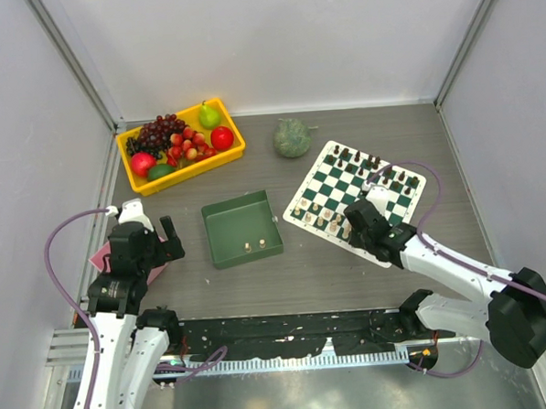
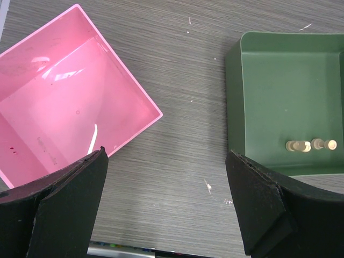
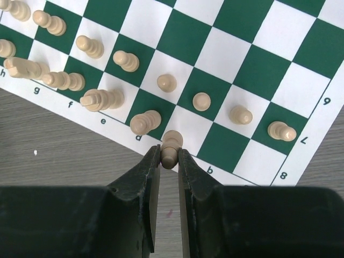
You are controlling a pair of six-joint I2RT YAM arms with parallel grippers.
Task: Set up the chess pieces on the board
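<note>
The green and white board (image 1: 357, 198) (image 3: 242, 59) lies at the right of the table. Several cream chess pieces (image 3: 144, 122) stand along its near rows, and dark pieces line its far edge (image 1: 372, 163). My right gripper (image 3: 170, 156) (image 1: 361, 223) is shut on one cream chess piece (image 3: 171, 148), held over the board's near edge by the square next to the letter b. Two cream pieces (image 2: 310, 145) lie in the green tray (image 1: 242, 229) (image 2: 279, 75). My left gripper (image 2: 166, 201) (image 1: 160, 242) hangs open over bare table, between the pink tray and the green tray.
A pink tray (image 2: 64, 97) sits at the near left under my left arm. A yellow bin (image 1: 180, 145) of fruit stands at the back left. A green round fruit (image 1: 291, 137) rests behind the board.
</note>
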